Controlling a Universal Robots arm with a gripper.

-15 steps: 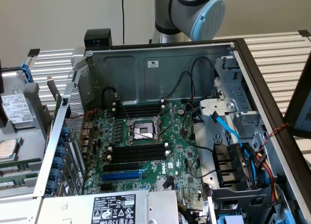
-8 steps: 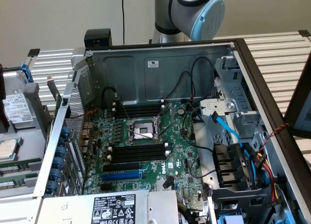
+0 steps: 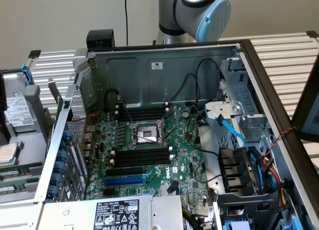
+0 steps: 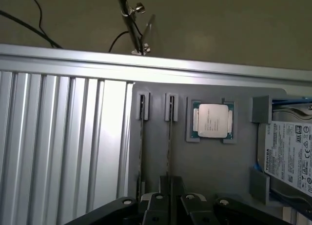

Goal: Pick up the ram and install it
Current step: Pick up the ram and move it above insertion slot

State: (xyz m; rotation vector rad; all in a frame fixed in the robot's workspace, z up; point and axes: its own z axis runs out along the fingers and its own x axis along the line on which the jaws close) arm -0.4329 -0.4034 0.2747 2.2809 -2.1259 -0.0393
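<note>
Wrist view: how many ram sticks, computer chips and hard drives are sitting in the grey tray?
ram sticks: 2
chip: 1
hard drive: 1
Total: 4

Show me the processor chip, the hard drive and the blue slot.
Chip (image 4: 213,120): wrist view, middle of its metal lid.
Hard drive (image 4: 292,153): wrist view, its white label.
Blue slot (image 3: 124,180): exterior view, its middle.
</note>
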